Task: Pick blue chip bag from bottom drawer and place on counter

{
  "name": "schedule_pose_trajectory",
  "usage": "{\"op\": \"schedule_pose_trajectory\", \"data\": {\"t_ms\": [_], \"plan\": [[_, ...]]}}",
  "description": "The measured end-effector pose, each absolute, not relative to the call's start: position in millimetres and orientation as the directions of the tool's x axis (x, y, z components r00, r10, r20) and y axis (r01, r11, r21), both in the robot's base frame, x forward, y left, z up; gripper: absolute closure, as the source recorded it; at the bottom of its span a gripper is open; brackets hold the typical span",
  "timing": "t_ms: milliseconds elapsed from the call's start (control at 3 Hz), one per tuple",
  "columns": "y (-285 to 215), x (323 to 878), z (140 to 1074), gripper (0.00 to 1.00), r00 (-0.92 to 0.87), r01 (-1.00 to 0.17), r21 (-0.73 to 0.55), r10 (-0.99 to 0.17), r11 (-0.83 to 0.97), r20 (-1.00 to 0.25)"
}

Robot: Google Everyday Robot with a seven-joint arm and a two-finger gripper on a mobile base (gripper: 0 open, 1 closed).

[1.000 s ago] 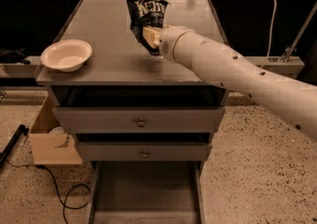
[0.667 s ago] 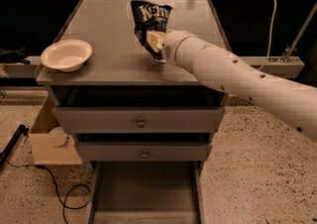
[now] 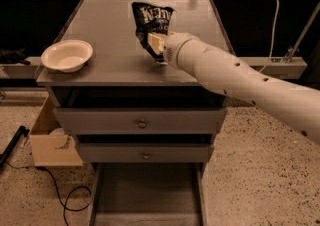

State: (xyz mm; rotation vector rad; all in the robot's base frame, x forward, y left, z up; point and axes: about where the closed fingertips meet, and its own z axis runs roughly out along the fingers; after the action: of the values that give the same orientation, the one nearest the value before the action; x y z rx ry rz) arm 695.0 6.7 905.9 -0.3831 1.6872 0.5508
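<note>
The blue chip bag stands upright over the middle of the counter, white lettering facing me. My gripper is at the end of the white arm that reaches in from the right, and it is opening at the bag's lower part. One pale finger shows against the bag. The bag's bottom edge is at or just above the counter top; I cannot tell if it touches. The bottom drawer is pulled open below, and its grey floor is bare.
A white bowl sits on the counter's front left corner. Two upper drawers with round knobs are closed. A cardboard box and a black cable lie on the floor at the left.
The gripper and the bag have shifted slightly right and toward me over the counter. The bowl and the drawers have not moved.
</note>
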Motion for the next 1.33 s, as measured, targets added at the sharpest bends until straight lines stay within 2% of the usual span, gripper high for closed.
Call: {"op": "schedule_pose_trajectory", "data": {"t_ms": [1000,1333], "plan": [[6.8,695.0,905.9,0.12,-0.187,-0.538,0.145,0.051,0.83,-0.981],[6.9,695.0,906.0,0.0,-0.187,-0.538,0.145,0.051,0.83,-0.981]]}}
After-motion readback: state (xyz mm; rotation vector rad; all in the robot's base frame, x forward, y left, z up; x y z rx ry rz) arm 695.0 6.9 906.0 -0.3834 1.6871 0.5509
